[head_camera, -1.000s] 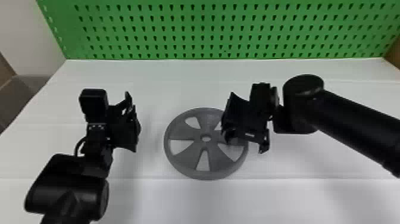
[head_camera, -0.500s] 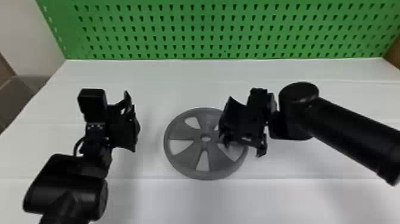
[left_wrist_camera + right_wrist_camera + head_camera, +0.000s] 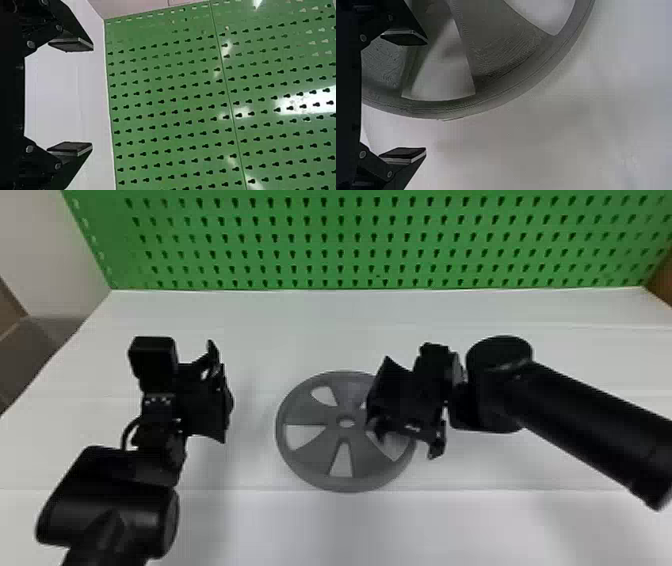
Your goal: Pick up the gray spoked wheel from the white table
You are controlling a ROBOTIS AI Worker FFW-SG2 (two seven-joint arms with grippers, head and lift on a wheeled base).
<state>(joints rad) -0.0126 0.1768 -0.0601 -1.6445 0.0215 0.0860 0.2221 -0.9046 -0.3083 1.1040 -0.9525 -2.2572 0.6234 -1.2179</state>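
The gray spoked wheel [image 3: 327,445] lies flat on the white counter [image 3: 240,520], around the middle from left to right. Its face is up, with a small round hole at the hub and tapering gaps between the broad spokes, through which the white surface shows. In the head view the right gripper [image 3: 407,432] is over the wheel's right side and hides part of the spokes and rim there.

The right gripper's fingers [image 3: 404,38] are released and spread apart. In the right wrist view one of them overlaps the spoked part of the wheel, while the other lies past the outer rim, against the white surface; the rim runs through the space between the two. Whether either finger touches the wheel, I cannot tell. The right arm [image 3: 575,425] comes in from the right edge, its forearm slanting toward the middle.

The left gripper [image 3: 218,377] is over the left part of the counter, well apart from the wheel. Its fingers [image 3: 71,45] are released too, spread wide in the left wrist view. The left arm [image 3: 110,500] comes in from the near left.

Along the far side of the counter stands a green pegboard [image 3: 300,229], with rows of dark keyhole-shaped holes. A pale wall [image 3: 55,250] shows at the far left, past the board's end.
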